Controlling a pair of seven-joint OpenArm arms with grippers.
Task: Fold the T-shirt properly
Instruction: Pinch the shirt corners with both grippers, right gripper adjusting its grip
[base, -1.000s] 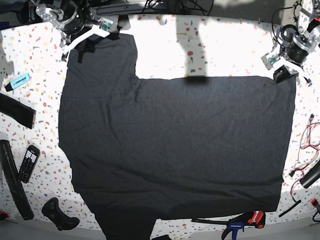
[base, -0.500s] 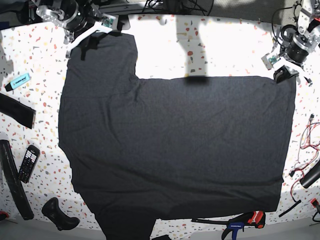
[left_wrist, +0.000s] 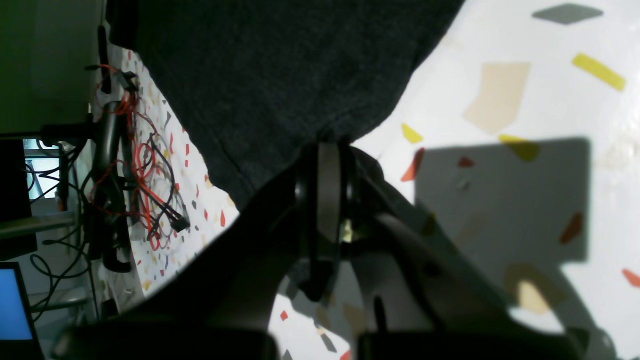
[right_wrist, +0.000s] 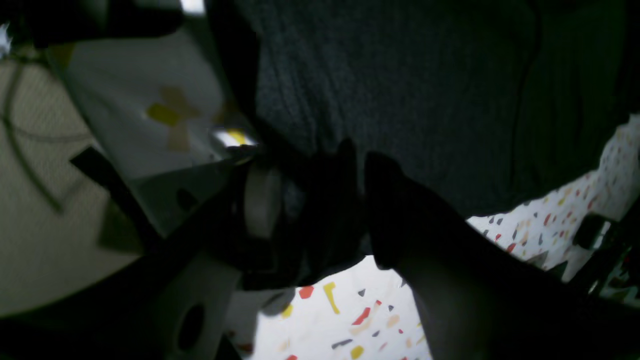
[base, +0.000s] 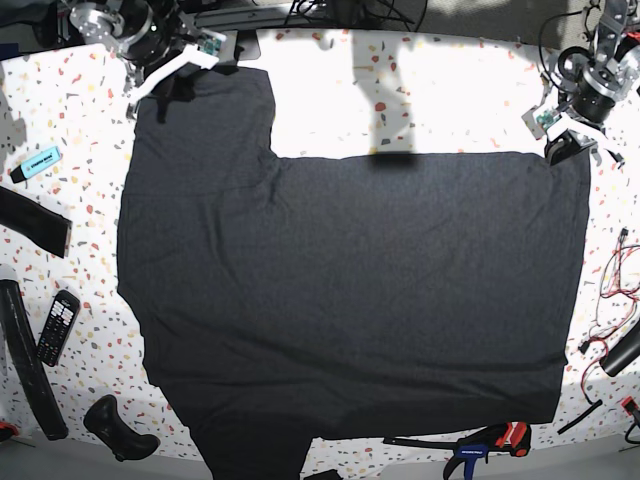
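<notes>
The T-shirt (base: 350, 290) lies spread flat on the speckled table, plain dark side up, with one sleeve reaching the far left and another hanging over the near edge. My left gripper (base: 562, 148) sits at the shirt's far right corner. In the left wrist view its fingers (left_wrist: 325, 190) are pressed together, and the left gripper (left_wrist: 327, 147) pinches the cloth edge (left_wrist: 280, 65) at their tips. My right gripper (base: 176, 88) is at the far left sleeve. In the right wrist view the right gripper (right_wrist: 320, 175) has a bunch of dark cloth (right_wrist: 400, 75) between its half-open jaws.
Left of the shirt lie a blue marker (base: 37, 162), a black strap (base: 33, 220), a black remote (base: 57, 327) and a black handle-like object (base: 118, 428). A clamp (base: 480, 440) rests at the near edge. Red and black wires (base: 610, 300) crowd the right side.
My right gripper has shifted slightly. The shirt lies as before.
</notes>
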